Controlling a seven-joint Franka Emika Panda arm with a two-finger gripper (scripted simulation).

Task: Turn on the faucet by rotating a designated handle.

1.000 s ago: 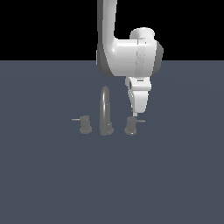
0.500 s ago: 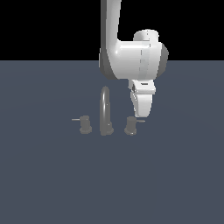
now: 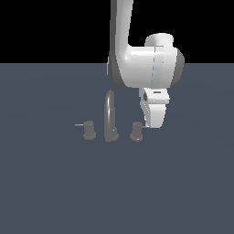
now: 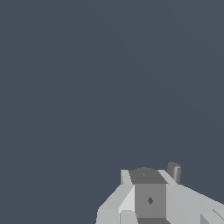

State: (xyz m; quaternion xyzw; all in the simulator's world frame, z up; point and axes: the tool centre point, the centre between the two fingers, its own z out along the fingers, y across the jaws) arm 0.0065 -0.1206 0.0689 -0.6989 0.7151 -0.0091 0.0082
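Hand low beside handle, apparently touching its rod; opening not discernible

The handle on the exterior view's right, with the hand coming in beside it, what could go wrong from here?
1. The hand covers the handle's thin rod in the exterior view, so contact cannot be confirmed; it may slip past the rod without turning it.
2. The spout stands close beside the handle; a sideways sweep might bump it.
3. The wrist view shows mostly bare floor and only a grey stub, so alignment is hard to check.
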